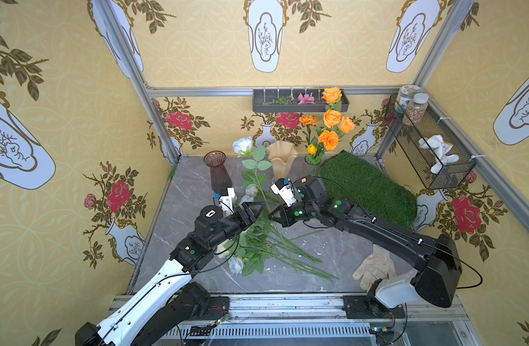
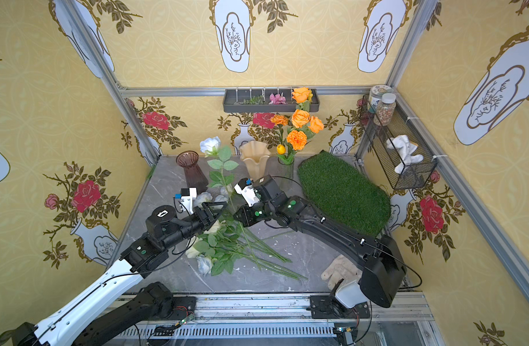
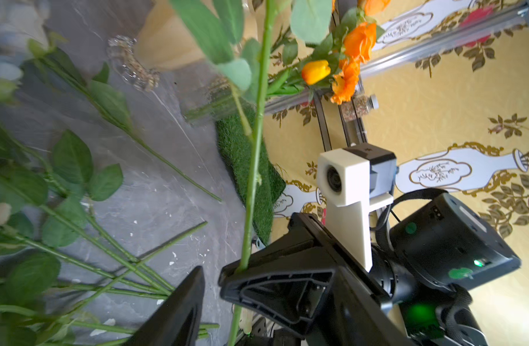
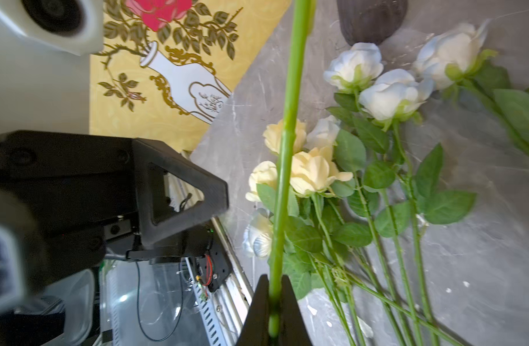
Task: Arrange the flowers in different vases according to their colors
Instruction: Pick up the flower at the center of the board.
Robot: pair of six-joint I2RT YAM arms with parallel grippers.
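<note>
One pale blue-white rose (image 1: pixel 243 146) is off the table, its stem leaning a little. The bloom is up between the smoky purple-brown vase (image 1: pixel 217 173) and the cream ruffled vase (image 1: pixel 282 160); both look empty.

Right gripper (image 1: pixel 271 216): fingers pressed together on the lower stem, clear in the right wrist view.

Left gripper (image 1: pixel 257 211): level with it on the opposite side, jaws spread. The stem seems to pass between them unclamped, though contact is hard to judge from above.

Orange roses and marigolds (image 1: pixel 329 128) stand in the clear ribbed vase (image 1: pixel 312 167). Cream and pale blue-white roses (image 1: pixel 257 248) lie heaped on the grey table (image 1: pixel 191 191), stems crossed.

Handling, as judged:
- The rose is light but top-heavy, so the bloom will swing on a low hold.
- The stem looks smooth and fairly stiff, and may twist in a pinch.
- Take bare stem between the leaf nodes.
- A second hold higher up would steady the tip for a narrow neck.
- Keep off the fabric petals and leaves, which deform.
</note>
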